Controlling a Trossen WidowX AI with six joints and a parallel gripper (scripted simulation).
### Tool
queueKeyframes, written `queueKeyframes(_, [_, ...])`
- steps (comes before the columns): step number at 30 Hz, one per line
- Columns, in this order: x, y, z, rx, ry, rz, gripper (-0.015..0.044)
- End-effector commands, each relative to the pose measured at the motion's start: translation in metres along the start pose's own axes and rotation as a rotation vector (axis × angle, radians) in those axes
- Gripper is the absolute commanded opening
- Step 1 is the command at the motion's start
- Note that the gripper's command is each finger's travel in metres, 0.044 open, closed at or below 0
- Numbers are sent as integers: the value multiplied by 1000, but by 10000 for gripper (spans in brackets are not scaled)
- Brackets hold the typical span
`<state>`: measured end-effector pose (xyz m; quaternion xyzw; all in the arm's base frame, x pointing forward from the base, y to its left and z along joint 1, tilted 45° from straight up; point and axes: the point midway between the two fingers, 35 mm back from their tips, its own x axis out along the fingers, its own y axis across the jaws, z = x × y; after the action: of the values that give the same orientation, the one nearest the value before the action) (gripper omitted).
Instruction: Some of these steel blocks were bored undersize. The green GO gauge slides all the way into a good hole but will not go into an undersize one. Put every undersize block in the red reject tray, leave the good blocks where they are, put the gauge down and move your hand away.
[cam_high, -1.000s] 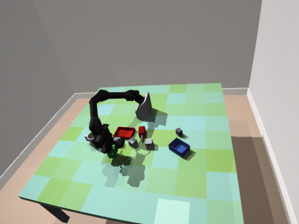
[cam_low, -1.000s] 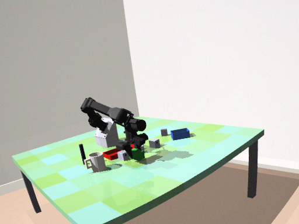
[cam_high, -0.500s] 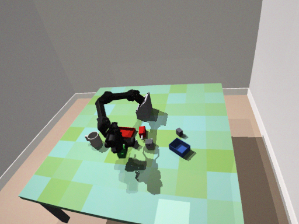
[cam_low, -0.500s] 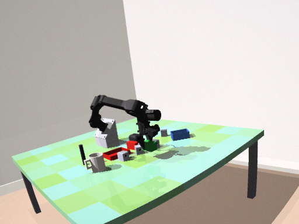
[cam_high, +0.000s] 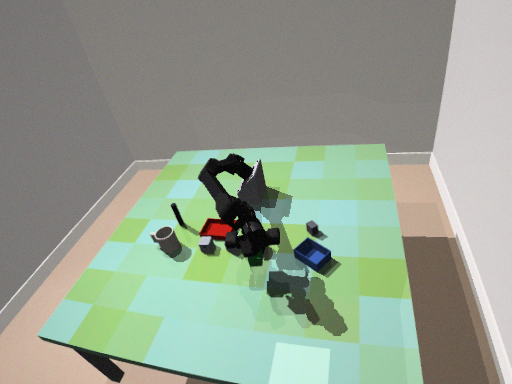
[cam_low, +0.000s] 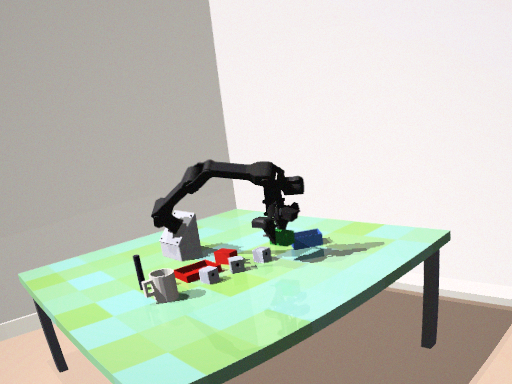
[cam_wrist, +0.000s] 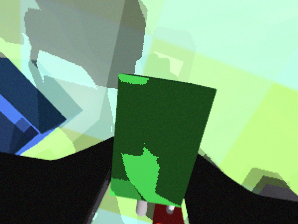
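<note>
My gripper (cam_high: 255, 251) (cam_low: 279, 234) (cam_wrist: 152, 141) is shut on the green GO gauge (cam_high: 256, 260) (cam_low: 285, 237) (cam_wrist: 165, 115), held over the table. A light pin (cam_wrist: 141, 207) shows below its body in the wrist view. Three steel blocks, a left one (cam_high: 206, 244) (cam_low: 208, 275), a middle one (cam_low: 236, 264) and a right one (cam_low: 261, 255), stand in a row with dark holes. In the top view my gripper largely hides the latter two. A fourth block (cam_high: 312, 227) stands behind the blue tray. The red reject tray (cam_high: 216, 230) (cam_low: 187, 276) looks empty.
A blue tray (cam_high: 307, 260) (cam_low: 307, 240) (cam_wrist: 30, 100) is beside my gripper. A red block-shaped piece (cam_low: 225, 256) (cam_wrist: 167, 216) stands near the red tray. A grey mug (cam_high: 169, 243) (cam_low: 165, 286) and an upright black post (cam_high: 178, 216) (cam_low: 138, 272) stand at the left.
</note>
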<state>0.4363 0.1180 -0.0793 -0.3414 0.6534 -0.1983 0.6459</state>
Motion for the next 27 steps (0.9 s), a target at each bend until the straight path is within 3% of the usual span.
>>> queueKeyframes(1, [3,-1,3,30,-12,5,0])
queueKeyframes(27, [46,-2,11,29,-12,3,0])
